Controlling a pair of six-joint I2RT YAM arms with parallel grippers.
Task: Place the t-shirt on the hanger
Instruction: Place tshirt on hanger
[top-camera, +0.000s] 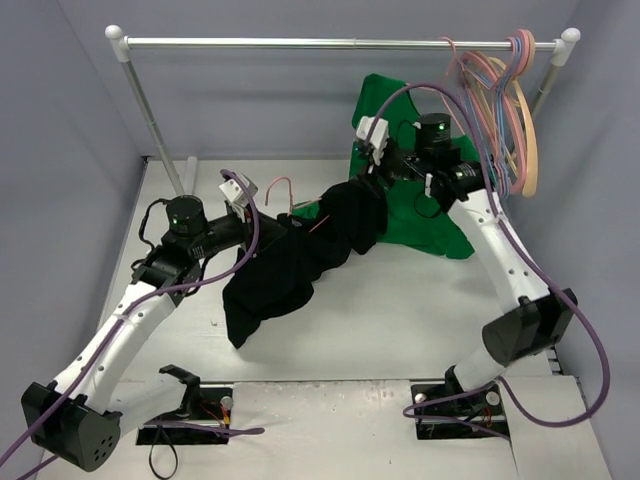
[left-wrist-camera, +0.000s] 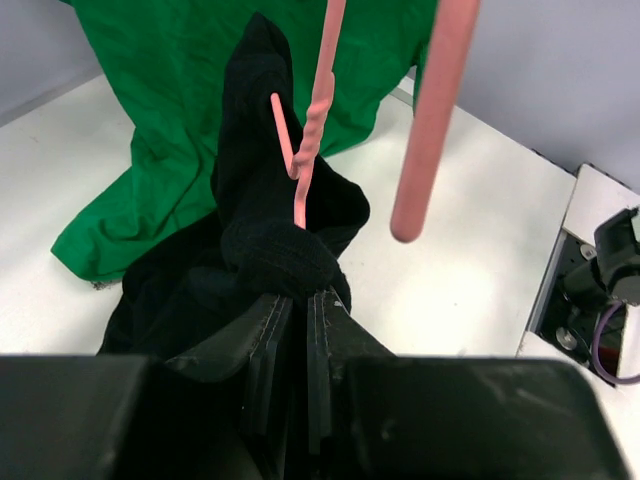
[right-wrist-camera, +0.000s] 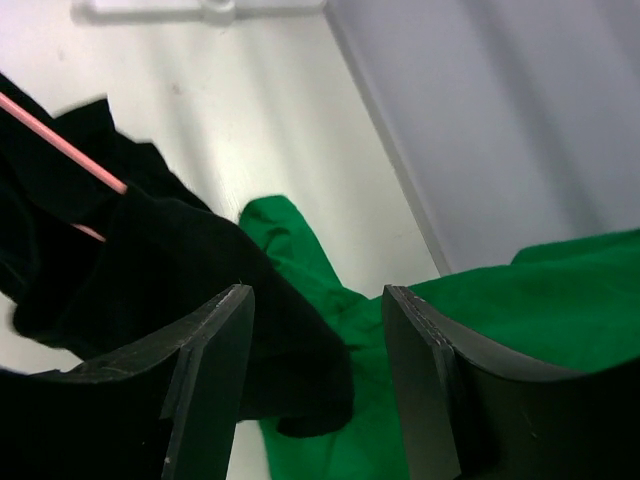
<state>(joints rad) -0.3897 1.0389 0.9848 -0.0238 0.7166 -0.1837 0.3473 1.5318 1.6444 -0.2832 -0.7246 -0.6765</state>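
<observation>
The black t-shirt is held up in a long diagonal bunch above the table, its upper end lifted near my right gripper. The pink wire hanger sticks out of it, hook up; a stretch of wire shows in the cloth folds. In the left wrist view the hanger's twisted neck runs down into black cloth right at my fingertips. My left gripper is shut there on the hanger, with cloth bunched around it. My right gripper is open and empty, above a black fold.
A green t-shirt hangs behind the black one, at the back right. A clothes rail spans the back, with several coloured hangers and a thick tan one at its right end.
</observation>
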